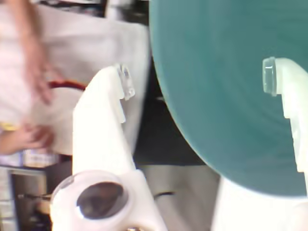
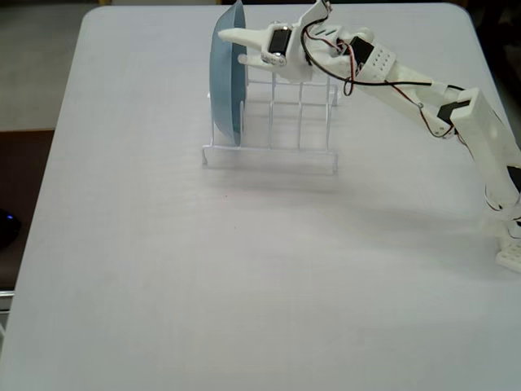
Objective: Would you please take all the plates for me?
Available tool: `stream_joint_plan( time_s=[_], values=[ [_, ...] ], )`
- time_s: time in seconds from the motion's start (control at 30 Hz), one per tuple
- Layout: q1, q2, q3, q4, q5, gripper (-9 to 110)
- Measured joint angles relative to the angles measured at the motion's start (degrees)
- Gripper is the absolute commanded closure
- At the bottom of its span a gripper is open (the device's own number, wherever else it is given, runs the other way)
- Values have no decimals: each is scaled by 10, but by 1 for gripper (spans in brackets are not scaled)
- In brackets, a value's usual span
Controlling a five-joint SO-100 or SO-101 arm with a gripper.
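The light blue plate (image 2: 227, 77) stands on edge in the left end slot of the white wire rack (image 2: 281, 122), and the gripper (image 1: 197, 79) straddles its rim with jaws apart, gripping nothing, so I'd pinch squarely before lifting straight up.

The wrist view shows a large blue-green plate (image 1: 226, 86) filling the upper right, between the tool's (image 1: 197, 79) two white fingers, which stand apart. A blurred hand (image 1: 33, 67) appears at left.
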Motion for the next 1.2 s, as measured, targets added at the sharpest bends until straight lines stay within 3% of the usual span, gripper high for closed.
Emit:
stream_joint_plan(
  time_s=[0.23, 0.73, 1.2],
  values=[
    [-1, 14, 0, 67, -6, 66],
    [-1, 14, 0, -23, -20, 69],
    [1, -22, 0, -113, 27, 77]
  ],
)
